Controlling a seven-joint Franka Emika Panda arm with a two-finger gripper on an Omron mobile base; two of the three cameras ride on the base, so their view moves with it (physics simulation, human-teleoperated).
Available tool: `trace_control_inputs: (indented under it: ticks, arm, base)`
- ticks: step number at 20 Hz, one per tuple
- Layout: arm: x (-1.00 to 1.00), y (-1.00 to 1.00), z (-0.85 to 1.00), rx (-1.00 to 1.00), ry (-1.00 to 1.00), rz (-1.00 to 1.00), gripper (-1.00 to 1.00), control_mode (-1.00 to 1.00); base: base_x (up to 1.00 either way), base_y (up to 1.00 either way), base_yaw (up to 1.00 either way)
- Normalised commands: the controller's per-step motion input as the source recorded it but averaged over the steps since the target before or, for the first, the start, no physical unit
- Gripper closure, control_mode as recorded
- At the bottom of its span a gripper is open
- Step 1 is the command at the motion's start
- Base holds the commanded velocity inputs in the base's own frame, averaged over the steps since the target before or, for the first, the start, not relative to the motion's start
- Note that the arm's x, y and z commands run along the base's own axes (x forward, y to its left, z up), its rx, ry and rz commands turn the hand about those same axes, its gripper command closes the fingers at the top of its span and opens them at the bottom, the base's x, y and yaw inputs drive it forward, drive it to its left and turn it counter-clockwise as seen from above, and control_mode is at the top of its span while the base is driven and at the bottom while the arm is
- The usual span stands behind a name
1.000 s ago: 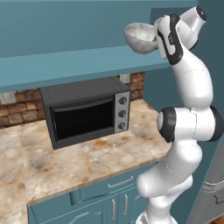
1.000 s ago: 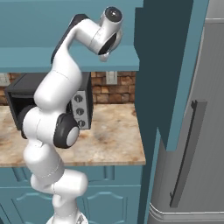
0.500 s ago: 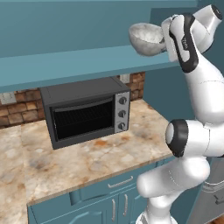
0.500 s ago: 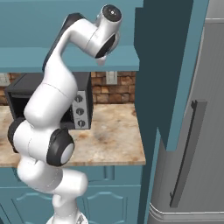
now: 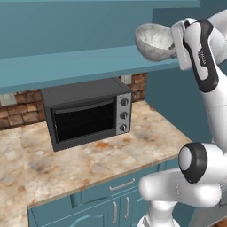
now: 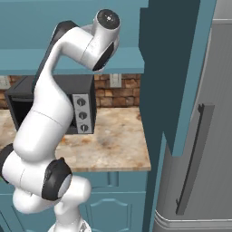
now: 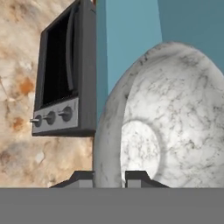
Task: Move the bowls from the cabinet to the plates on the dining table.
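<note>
Claw (image 7: 109, 177) pinching rim of marbled bowl (image 5: 154, 41), held high above surface (image 5: 106, 155), beyond toaster oven's (image 5: 86, 113) right end.

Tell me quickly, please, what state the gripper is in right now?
Gripper: closed on the rim of the grey-white marbled bowl, one fingertip on each side of the wall, held up beside the teal shelf.
</note>
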Motion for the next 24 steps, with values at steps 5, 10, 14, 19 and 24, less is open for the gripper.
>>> trace_control_inputs:
  ticks: [5,10,14,19,24]
  arm:
    - [-0.62,0.0,0.05,-0.02,0.0,0.0,1.0,-1.0]
    - [-0.62,0.0,0.12,0.0,0.03,0.0,1.0,-1.0]
    - [-0.62,0.0,0.01,0.02,0.07,0.0,1.0,-1.0]
    - [-0.64,0.0,0.02,0.04,0.11,0.01,1.0,-1.0]
    - [-0.7,0.0,-0.01,0.03,0.1,0.03,1.0,-1.0]
  base:
    - [0.0,0.0,0.0]
    - [0.0,0.0,0.0]
    - [0.0,0.0,0.0]
    - [0.0,0.0,0.0]
    - [0.0,0.0,0.0]
